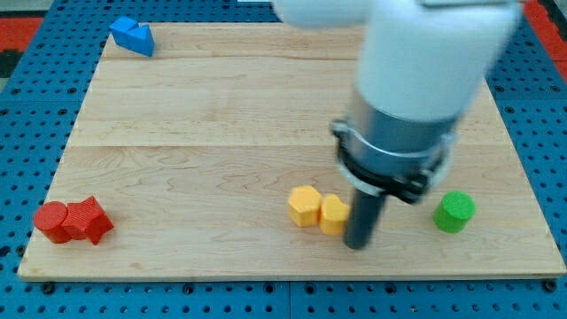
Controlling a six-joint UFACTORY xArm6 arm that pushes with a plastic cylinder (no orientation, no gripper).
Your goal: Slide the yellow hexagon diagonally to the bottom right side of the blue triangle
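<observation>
text/labels: none legible | brands/nos./signs: none seen on board (pixel 221 115), blocks or arm

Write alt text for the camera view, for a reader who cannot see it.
My tip touches the right side of two adjoining yellow blocks low on a wooden board. A green cylinder sits right, red blocks bottom left, two blue blocks top left.

yellow hexagon (pixel 304 206), blue triangle (pixel 133 36), green cylinder (pixel 454 212)
</observation>
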